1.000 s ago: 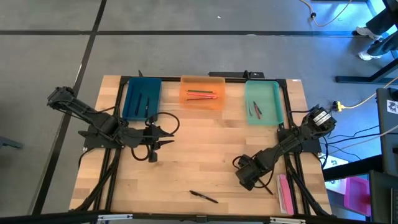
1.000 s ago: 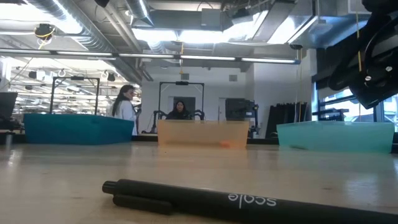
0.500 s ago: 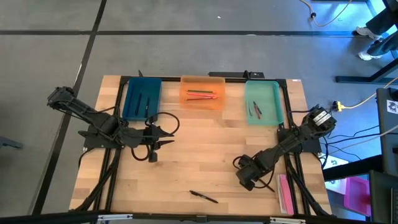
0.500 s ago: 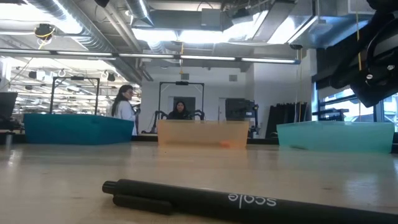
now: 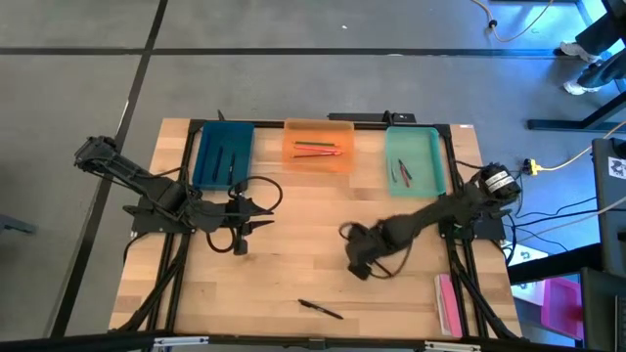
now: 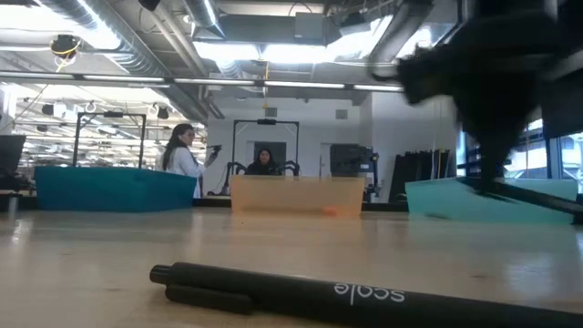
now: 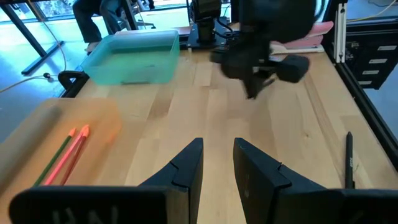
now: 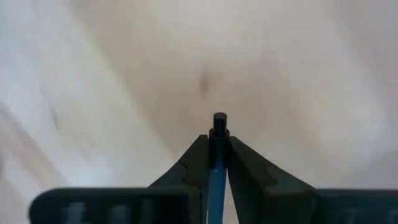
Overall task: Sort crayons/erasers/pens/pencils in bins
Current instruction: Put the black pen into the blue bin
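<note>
My right gripper [image 5: 360, 262] hangs over the middle of the table, right of centre, and is shut on a thin stick with a blue shaft and a black tip [image 8: 219, 119]. A black pen [image 5: 321, 309] lies flat near the table's front edge. The teal-blue bin [image 5: 223, 154], the orange bin [image 5: 318, 144] and the mint bin [image 5: 414, 161] stand in a row at the far edge, each with a few sticks inside. My left gripper [image 5: 266, 217] waits open left of centre, pointing toward the right arm. My right gripper pinches the thin stick between its two fingertips [image 8: 199, 149], coming from above and pointing down. The stick lies along the fingers: its blue shaft [image 8: 216, 177] runs back between them and its black tip juts a little past their ends.
A pink flat thing [image 5: 447, 301] lies by the table's right front corner. Black frame rails run along the table's left and right sides and behind the bins. Bare wood lies between the two grippers and in front of the bins. People show in the room beyond.
My right gripper has swung from near the right front corner toward the table's left and a little toward the far edge, rising as it went and turning at the wrist. My left arm has kept still.
</note>
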`<state>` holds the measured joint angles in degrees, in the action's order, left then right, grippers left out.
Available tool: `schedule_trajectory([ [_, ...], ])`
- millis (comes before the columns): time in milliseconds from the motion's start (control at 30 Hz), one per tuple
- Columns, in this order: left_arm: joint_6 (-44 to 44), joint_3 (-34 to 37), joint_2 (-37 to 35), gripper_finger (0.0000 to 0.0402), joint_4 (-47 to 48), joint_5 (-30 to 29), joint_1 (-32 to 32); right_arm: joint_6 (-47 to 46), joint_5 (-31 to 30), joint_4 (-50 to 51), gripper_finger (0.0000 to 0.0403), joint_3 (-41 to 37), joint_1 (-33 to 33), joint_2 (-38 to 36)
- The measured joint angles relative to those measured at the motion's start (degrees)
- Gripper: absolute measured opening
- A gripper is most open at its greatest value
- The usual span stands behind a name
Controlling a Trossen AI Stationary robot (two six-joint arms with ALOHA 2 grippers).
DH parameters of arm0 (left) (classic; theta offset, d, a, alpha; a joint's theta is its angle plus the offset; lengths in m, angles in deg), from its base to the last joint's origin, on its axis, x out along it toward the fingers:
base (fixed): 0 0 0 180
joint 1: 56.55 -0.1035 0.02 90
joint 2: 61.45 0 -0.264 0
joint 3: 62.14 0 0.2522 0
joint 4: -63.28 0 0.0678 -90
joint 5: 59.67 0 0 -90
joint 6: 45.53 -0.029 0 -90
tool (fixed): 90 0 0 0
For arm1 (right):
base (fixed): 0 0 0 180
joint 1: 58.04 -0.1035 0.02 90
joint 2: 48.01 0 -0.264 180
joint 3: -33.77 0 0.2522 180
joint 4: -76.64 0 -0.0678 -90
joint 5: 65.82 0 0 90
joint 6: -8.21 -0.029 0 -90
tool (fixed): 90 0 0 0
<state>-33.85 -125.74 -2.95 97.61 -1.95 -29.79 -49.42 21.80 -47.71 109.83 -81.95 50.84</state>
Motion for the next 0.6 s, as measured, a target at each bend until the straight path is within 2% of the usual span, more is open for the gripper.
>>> schedule_trajectory([
  [367,3.2,0.0,-0.1,0.008,2.5,-0.3,0.6,25.0,-9.7,-2.6,0.0051,13.6,13.5,-0.1],
  [467,6.4,0.0,-0.2,0.008,5.6,-2.6,1.7,33.3,-10.2,-7.6,0.0051,16.3,17.0,-0.2],
  [600,12.4,0.0,-1.1,0.008,10.2,-7.3,3.5,43.5,-6.9,-19.3,0.0051,17.4,21.4,-0.2],
])
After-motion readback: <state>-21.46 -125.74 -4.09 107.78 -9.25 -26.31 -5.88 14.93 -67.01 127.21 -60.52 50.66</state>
